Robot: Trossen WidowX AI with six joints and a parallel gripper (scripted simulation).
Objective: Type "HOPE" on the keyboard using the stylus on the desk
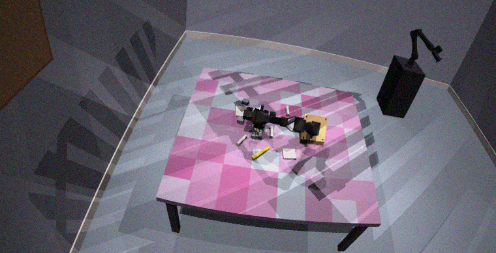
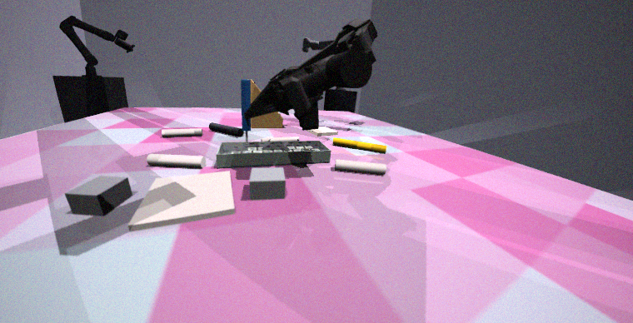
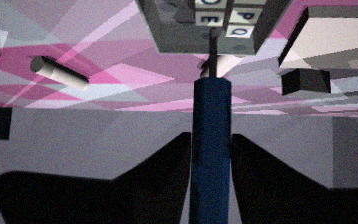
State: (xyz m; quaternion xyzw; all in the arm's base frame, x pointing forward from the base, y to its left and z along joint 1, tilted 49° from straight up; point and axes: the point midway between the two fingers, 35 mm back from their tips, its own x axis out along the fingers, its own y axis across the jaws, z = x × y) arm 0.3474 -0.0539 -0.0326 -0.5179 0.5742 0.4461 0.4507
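Observation:
The grey keyboard [image 1: 257, 133] [image 2: 272, 158] [image 3: 180, 44] lies on the desk, partly under the arm in the top view. My gripper [image 2: 247, 114] [image 3: 211, 142] is shut on the blue stylus [image 1: 262, 106] [image 2: 246, 104] [image 3: 212, 160], which stands upright, thin tip down. In the wrist view the tip [image 3: 213, 35] is just below the E key [image 3: 209, 19] and left of a key with a round letter [image 3: 239, 31]; the P key [image 3: 243, 16] is above that. In the exterior view the tip is at the keyboard's far rim; I cannot tell whether it touches.
A yellow cylinder [image 1: 260, 152] [image 2: 359, 145], several white cylinders [image 2: 360, 166] and a black one [image 2: 226, 129] lie around the keyboard. A grey block [image 2: 266, 183], another grey block [image 2: 99, 194] and a white slab [image 2: 207, 194] are near it. The arm's wooden base [image 1: 322, 122] is opposite.

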